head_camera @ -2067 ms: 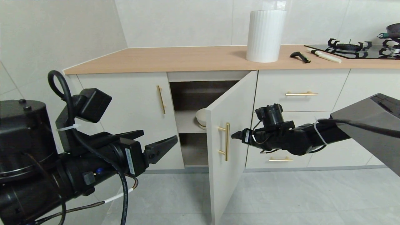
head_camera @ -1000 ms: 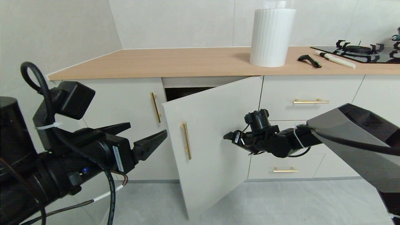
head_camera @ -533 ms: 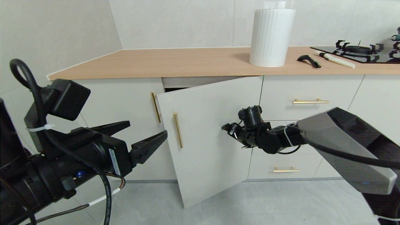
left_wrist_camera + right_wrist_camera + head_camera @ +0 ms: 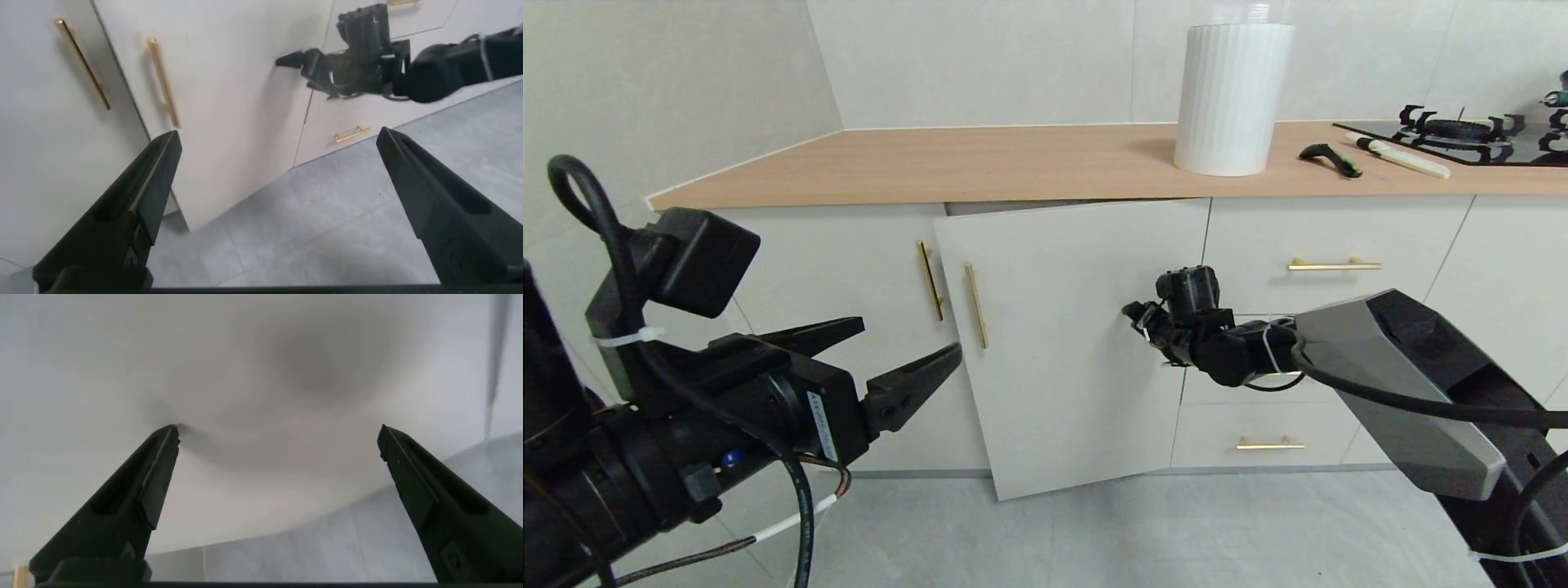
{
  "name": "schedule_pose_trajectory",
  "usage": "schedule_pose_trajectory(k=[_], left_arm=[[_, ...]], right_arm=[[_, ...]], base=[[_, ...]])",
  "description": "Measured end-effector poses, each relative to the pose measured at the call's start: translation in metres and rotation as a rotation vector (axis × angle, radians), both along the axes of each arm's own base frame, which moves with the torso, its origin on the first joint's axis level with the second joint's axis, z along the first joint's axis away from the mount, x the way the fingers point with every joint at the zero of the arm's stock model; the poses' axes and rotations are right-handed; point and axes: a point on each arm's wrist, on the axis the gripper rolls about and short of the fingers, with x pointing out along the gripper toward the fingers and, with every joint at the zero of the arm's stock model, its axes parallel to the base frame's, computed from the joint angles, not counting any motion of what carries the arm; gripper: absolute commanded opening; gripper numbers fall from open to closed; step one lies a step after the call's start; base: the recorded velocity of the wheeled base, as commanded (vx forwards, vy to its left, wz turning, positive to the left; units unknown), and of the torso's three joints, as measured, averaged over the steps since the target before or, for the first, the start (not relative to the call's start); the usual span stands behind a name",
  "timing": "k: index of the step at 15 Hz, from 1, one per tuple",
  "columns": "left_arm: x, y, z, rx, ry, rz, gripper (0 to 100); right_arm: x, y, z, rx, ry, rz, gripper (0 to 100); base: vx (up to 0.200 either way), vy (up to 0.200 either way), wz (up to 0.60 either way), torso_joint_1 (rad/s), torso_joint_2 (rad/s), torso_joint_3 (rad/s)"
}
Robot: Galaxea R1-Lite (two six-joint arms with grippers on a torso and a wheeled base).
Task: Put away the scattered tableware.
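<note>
R gripper (image 4: 1134,314) is right up against the door (image 4: 1062,359), jaws spread wide, nothing in them. In the wrist view one fingertip (image 4: 167,441) looks to touch the panel; can't tell for the other. Door's nearly flush w/ the cabinet front, w/ a thin dark gap along its top edge under the counter (image 4: 947,163). Its gold handle (image 4: 975,305) sits on the far side of the door from the R gripper, just beside the L door (image 4: 849,261). L gripper (image 4: 908,336) hangs low in front of the L door, also wide open and empty, well apart from the handle. On the counter: white jar (image 4: 1232,98), knife (image 4: 1401,155) by the hob (image 4: 1462,131)
</note>
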Motion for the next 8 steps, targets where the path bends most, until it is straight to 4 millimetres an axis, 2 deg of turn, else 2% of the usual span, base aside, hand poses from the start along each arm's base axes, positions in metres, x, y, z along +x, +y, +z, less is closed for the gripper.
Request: schedule_pose_trajectory(k=[8], left_arm=[[0.000, 0.000, -0.001, 0.002, 0.003, -0.001, 100]], right_arm=[[0.020, -0.023, 0.005, 0.004, -0.047, -0.091, 100]], base=[[0.000, 0.000, 0.00, 0.000, 0.00, 0.000]])
